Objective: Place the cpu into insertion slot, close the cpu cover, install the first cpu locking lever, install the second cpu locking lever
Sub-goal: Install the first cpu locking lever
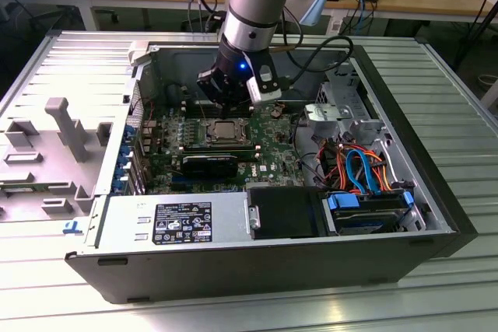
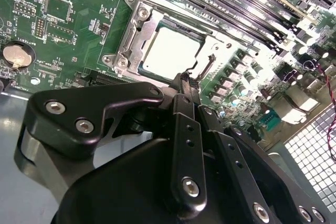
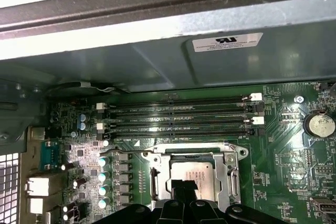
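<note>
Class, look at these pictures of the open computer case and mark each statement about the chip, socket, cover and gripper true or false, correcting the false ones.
1. The cpu lies in the insertion slot. True.
2. The cpu cover frames the chip, its face showing through the cut-out. True.
3. The gripper hangs over the blue and orange cables. False: it is by the socket's edge.
4. The socket sits on a red circuit board. False: the board is green.
5. The gripper carries the chip. False: the chip lies in the socket.
</note>
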`<state>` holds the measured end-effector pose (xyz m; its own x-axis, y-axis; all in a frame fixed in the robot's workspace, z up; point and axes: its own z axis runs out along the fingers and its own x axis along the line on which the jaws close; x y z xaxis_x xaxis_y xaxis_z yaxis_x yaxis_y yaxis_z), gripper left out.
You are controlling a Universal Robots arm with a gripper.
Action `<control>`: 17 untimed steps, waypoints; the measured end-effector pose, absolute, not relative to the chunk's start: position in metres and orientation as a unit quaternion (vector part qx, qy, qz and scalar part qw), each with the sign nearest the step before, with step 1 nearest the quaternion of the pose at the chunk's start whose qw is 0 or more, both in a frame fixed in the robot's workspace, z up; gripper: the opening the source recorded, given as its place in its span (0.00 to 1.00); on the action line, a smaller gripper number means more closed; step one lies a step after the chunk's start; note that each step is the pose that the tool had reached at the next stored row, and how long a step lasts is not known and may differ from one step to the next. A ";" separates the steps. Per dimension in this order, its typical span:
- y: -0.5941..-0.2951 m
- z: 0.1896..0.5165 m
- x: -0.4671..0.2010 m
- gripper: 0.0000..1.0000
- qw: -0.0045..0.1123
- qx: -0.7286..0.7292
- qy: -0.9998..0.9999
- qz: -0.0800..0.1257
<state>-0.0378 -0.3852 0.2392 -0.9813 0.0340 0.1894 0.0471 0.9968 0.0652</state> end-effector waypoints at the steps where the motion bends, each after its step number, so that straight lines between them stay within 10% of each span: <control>1: -0.385 0.239 -0.038 0.11 0.095 -0.019 -0.995 -0.035; 17: -0.385 0.239 -0.038 0.11 0.096 0.019 -0.995 -0.031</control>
<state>-0.0378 -0.3853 0.2392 -0.9809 -0.0443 0.1895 -0.0325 0.9973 0.0652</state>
